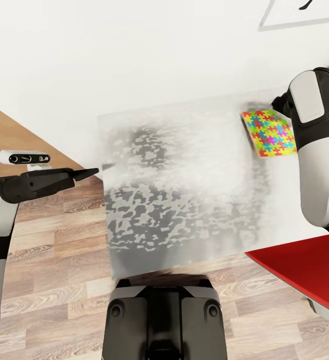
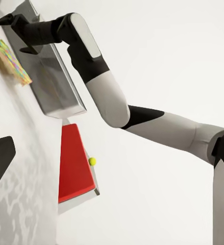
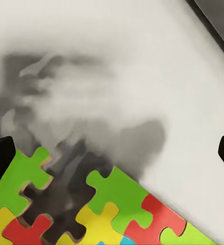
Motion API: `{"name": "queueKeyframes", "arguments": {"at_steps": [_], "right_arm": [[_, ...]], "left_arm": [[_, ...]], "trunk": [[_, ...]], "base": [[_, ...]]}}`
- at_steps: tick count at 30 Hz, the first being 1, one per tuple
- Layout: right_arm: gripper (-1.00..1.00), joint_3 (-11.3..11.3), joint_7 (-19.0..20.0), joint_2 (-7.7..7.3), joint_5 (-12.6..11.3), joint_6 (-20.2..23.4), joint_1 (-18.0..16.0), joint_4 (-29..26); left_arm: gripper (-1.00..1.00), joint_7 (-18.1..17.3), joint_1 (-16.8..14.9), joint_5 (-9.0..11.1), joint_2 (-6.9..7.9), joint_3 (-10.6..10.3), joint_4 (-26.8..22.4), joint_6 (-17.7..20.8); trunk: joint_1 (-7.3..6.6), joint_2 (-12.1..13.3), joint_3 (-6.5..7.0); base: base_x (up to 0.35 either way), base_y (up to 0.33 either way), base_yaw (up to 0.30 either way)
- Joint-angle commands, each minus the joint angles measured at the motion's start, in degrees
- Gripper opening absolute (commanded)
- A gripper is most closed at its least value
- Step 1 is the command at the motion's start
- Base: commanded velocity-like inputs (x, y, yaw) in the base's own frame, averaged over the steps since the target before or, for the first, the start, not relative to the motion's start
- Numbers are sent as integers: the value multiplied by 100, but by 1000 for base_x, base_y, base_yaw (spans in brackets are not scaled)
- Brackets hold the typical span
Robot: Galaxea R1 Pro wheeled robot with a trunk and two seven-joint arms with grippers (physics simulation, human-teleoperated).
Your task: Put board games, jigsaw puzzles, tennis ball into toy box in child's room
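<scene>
Head view, 9 o'clock: left hand held level off the worktop's edge, over wood floor, tips pointing toward the slab. It carries nothing I can see; from this side I cannot tell whether its fingers are parted or closed. It reads as parked, keeping clear. Centre: worktop, white with grey mottling, bare in the middle. 2 o'clock: one puzzle lying flat near the far edge by the wall, with yellow, green, blue, pink and orange pieces. 3 o'clock: right arm bent in over the puzzle. Right wrist view: right hand spread wide, one dark tip at each side of the frame, nothing between them, with the puzzle's ragged edge just below. Judged lined up for a pick, not yet touching. A thin mat flat on a hard top will likely need an edge to get under. Left wrist view: grey toy box just beyond the puzzle, so the carry should be short. Past it a red slab, with the ball beside it; what the ball rests on is unclear. No legible writing; the wall frame shows only black strokes.
</scene>
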Motion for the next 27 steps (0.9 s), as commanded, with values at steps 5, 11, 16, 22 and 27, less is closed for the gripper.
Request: {"name": "queueKeyframes", "arguments": {"at_steps": [5,11,16,22,27], "right_arm": [[100,25,-23,-6,-112,11,-1,238],[100,23,-22,-6,-113,9,-1,254],[100,22,-18,-6,-114,11,-1,257],[100,22,-14,-6,-114,16,-1,259],[100,22,-13,-6,-114,17,-1,259]], "left_arm": [[100,-20,-3,-1,2,-2,-1,61],[100,-22,2,0,2,-5,-1,61],[100,-21,2,-1,2,-8,-1,61],[100,-24,2,-1,2,-3,0,61],[100,-24,5,-1,2,-5,-2,61]], "trunk": [[5,-6,-7],[5,-6,-7],[5,-6,-7],[5,-6,-7],[5,-6,-7]], "base": [[0,52,0],[0,9,0],[0,1,0],[0,1,0],[0,22,0]]}}
